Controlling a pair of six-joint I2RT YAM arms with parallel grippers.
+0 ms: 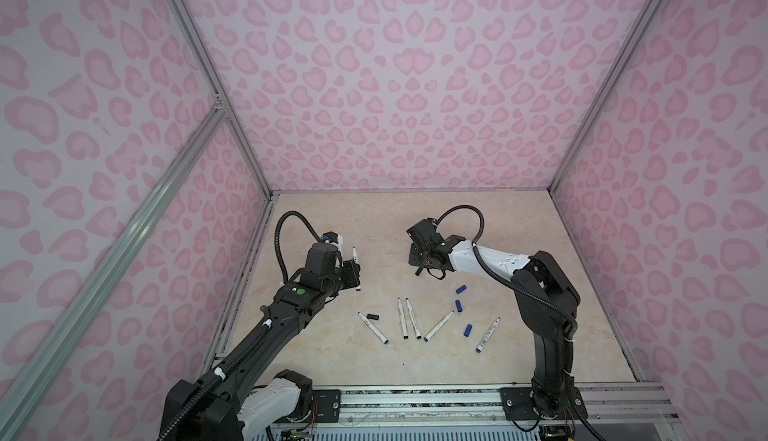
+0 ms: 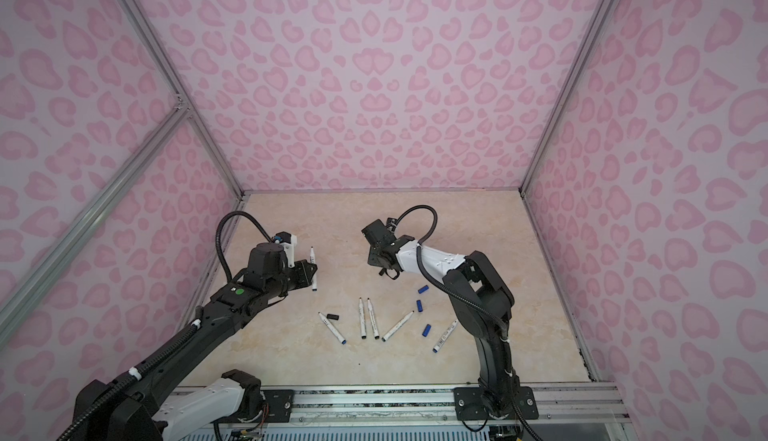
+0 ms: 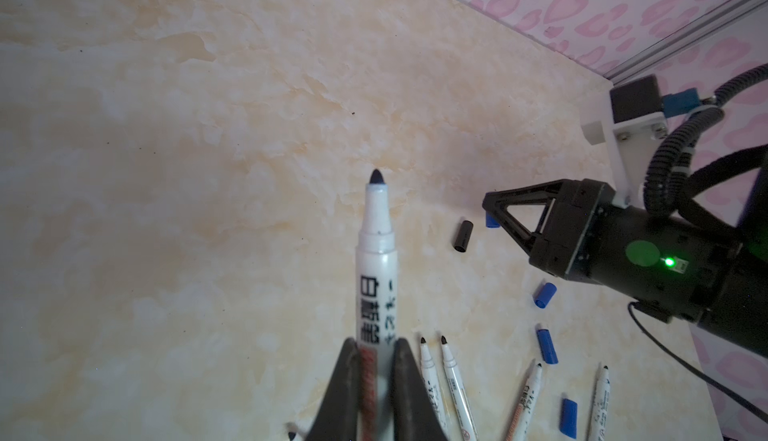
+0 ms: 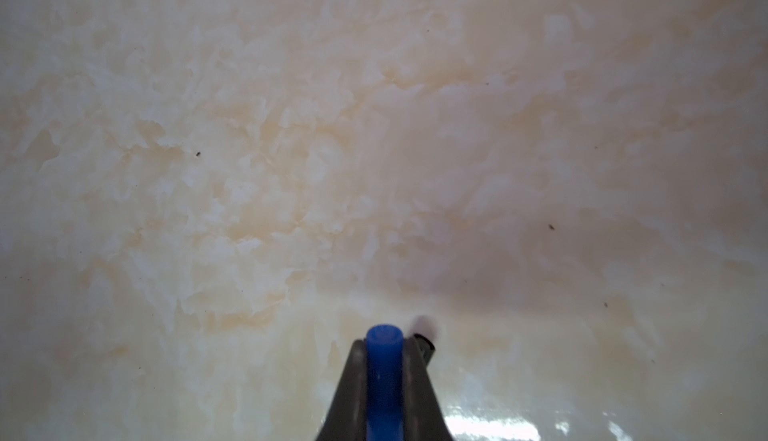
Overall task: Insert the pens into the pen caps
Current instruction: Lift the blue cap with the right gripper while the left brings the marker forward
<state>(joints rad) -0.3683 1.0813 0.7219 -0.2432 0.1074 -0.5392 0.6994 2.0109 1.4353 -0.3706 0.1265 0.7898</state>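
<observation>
My left gripper is shut on a white pen whose dark tip points away from the jaws. In both top views that pen stands above the table at the left. My right gripper is shut on a blue pen cap, and the left wrist view shows the cap at the fingertips. A black cap lies on the table just beside those fingers. Several pens and three blue caps lie near the front, with another black cap.
The marble-patterned table is enclosed by pink patterned walls with aluminium frame posts. Both arm bases are bolted to a metal rail along the front edge. Bare tabletop stretches behind and between the two grippers.
</observation>
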